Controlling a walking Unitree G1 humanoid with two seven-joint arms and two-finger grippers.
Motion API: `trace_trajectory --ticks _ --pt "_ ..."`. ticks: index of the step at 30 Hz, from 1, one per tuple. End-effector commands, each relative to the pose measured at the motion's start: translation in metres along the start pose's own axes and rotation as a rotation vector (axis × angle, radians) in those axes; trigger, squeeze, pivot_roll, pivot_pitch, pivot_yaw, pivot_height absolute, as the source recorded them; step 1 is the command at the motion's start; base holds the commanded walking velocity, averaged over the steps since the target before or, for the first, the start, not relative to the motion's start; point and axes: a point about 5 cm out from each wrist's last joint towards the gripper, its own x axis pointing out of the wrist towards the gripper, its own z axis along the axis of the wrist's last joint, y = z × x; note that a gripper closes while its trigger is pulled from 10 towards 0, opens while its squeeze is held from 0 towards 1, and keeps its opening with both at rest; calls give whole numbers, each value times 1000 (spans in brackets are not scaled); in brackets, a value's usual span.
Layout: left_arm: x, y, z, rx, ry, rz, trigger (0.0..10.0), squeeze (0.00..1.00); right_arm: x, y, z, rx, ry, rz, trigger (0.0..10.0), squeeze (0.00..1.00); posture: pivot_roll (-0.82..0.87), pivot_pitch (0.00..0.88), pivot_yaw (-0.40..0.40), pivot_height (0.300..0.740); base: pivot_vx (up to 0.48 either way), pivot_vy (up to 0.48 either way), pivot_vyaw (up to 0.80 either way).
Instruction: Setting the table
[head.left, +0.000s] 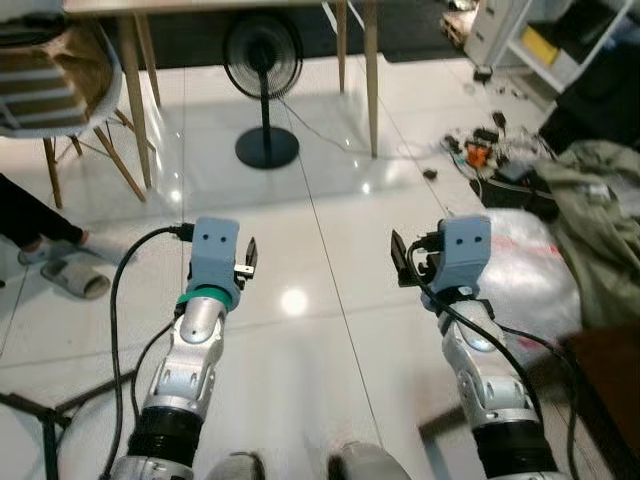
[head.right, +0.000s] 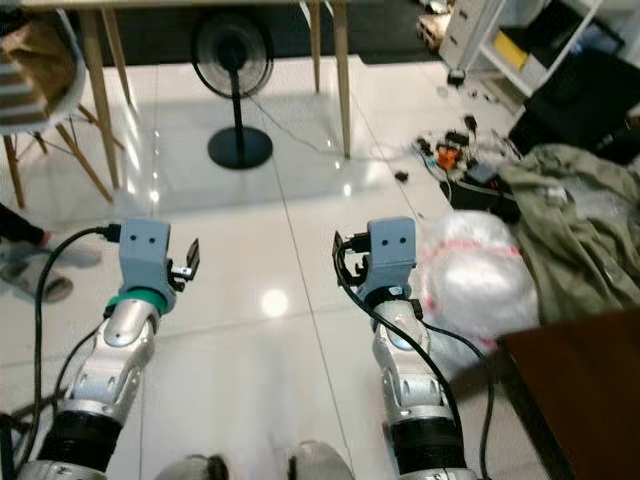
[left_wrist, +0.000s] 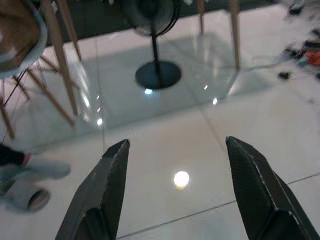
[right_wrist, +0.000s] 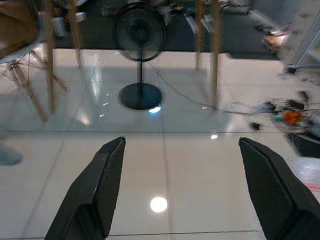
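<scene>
Left gripper: I am holding it out low over the white tiled floor, on the near side of the black pedestal fan; its two black fingers are standing wide apart with nothing between them but bare tile.
Right gripper: I am holding this one out beside the left, also on the near side of the fan and a little off toward the white plastic bag; its fingers are spread just as wide and are gripping nothing.
Table: I am seeing its pale wooden legs standing around the fan, two on either side of it; the top is showing as a thin edge at best, so I cannot tell what is lying on it.
Fan: it is standing upright on its round base between the table legs, with a thin cable trailing from it across the tiles.
Chair: it is standing to the left of the fan, pale shell on slanted wooden legs, with a brownish thing on its seat that looks like a bag, though the view is too poor to be sure.
Person: a dark-clad leg and a grey slipper are resting on the floor on the near side of the chair, left of the fan.
Clutter: small cables and an orange gadget are lying to the right of the fan, with an olive cloth heaped beyond the bag.
</scene>
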Motion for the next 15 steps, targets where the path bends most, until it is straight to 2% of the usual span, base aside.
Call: trace_trajectory --ticks 1,15 --pt "-1 -3 -3 3 13 -7 10000 0 -2 -4 -5 -6 19 -10 10000 0 -164 0 30 740 480 0 0" --pt "2 -3 -3 1 22 -2 10000 0 -3 -6 -5 -8 20 -14 10000 0 -171 0 35 740 468 0 0"
